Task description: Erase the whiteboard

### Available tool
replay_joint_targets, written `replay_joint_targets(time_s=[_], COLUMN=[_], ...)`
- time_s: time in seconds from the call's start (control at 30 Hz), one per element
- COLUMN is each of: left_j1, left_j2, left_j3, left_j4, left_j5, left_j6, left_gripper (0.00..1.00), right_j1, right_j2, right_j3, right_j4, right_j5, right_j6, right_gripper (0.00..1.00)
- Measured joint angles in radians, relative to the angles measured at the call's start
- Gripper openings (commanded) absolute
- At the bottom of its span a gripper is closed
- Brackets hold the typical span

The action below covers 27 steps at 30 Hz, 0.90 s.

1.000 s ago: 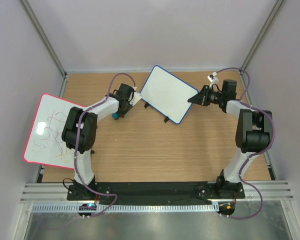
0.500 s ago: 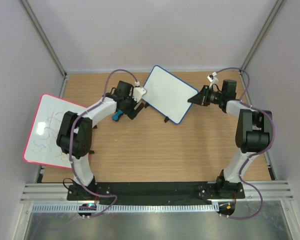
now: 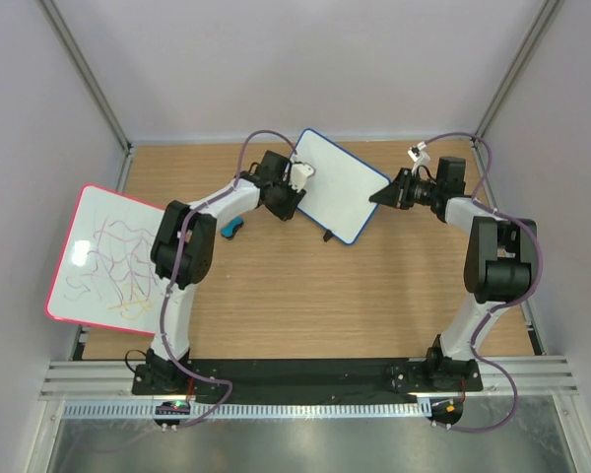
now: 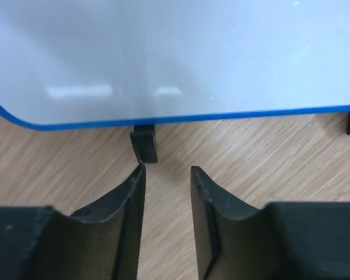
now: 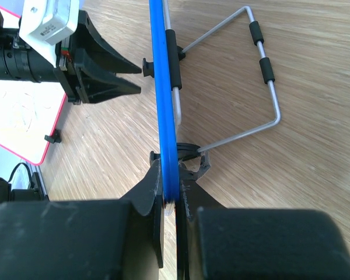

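Wooden table carries a pink-framed scribbled board overhanging its left edge. Farther in lies a small blue thing, maybe an eraser. Near the far edge sits the blue-framed whiteboard. The right gripper is clamped on its right corner. The left gripper, fingers apart and empty, faces its left edge by a black foot.

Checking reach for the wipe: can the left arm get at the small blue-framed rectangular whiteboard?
Probably yes: the left gripper sits empty and open at the whiteboard edge, nothing between them, and the right gripper clamps the opposite edge.
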Motion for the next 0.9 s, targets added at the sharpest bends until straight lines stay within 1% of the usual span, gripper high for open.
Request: replay_joint_targets(time_s=[0.07, 0.1, 0.27, 0.37, 0.43, 0.53, 0.7, 0.9], left_j1=[-0.007, -0.01, -0.015, -0.016, -0.018, -0.023, -0.029, -0.049], left_j2=[0.02, 0.027, 0.054, 0.061, 0.064, 0.067, 0.088, 0.138], left_j3=[0.037, 0.051, 0.103, 0.119, 0.124, 0.131, 0.169, 0.256], left_j4=[-0.003, -0.009, -0.055, -0.071, -0.076, -0.083, -0.113, -0.149], left_j5=[-0.003, -0.012, -0.038, -0.05, -0.058, -0.073, -0.082, -0.086], left_j6=[0.0, 0.0, 0.001, 0.003, 0.005, 0.009, 0.018, 0.042], left_gripper=[0.31, 0.26, 0.12, 0.1, 0.09, 0.01, 0.0, 0.0], right_j1=[0.001, 0.001, 0.001, 0.001, 0.002, 0.002, 0.002, -0.013], right_j2=[-0.001, -0.002, -0.002, -0.004, -0.008, -0.013, -0.017, -0.05], right_j3=[0.0, 0.0, 0.0, 0.0, 0.0, 0.0, 0.0, 0.003], right_j4=[-0.004, -0.005, -0.013, -0.016, -0.021, -0.027, -0.042, -0.13], right_j5=[0.002, 0.003, 0.003, 0.003, 0.004, 0.007, 0.01, 0.036], right_j6=[-0.002, -0.003, -0.007, -0.011, -0.017, -0.023, -0.03, -0.077], right_gripper=[0.06, 0.06, 0.06, 0.06, 0.06, 0.06, 0.06, 0.06])
